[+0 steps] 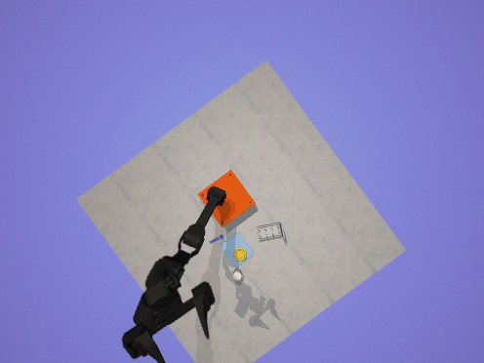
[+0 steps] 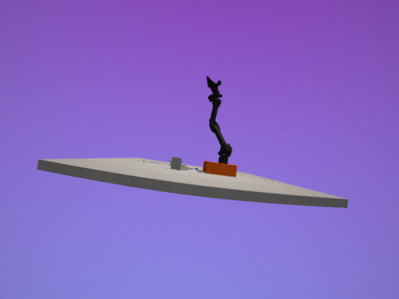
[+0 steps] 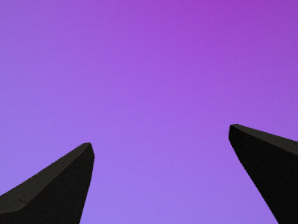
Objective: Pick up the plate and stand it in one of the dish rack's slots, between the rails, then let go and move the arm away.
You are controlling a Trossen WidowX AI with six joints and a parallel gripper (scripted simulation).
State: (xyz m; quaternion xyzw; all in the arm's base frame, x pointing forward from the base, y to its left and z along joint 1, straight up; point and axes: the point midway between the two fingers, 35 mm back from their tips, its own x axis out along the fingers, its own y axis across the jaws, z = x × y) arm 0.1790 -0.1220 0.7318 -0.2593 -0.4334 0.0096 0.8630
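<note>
Your hand [image 1: 185, 350] [image 2: 213, 79] [image 3: 161, 140] is wide, holding nothing, raised high above the worktop [image 1: 302, 171] [image 2: 121, 173]. The yellow plate [image 1: 239, 254] lies far below it, well apart, on the blue mat [image 1: 232, 243], outside the dish rack [image 1: 269, 224] [image 2: 176, 163].

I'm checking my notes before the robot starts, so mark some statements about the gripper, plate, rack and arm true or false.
1. The gripper is open, with nothing between its fingers. True.
2. The yellow plate stands in a slot of the dish rack. False: it is on the light blue mat, outside the rack.
3. The arm rises from the orange block. True.
4. The gripper is down at the rack. False: it is raised high above the gray tabletop.
</note>
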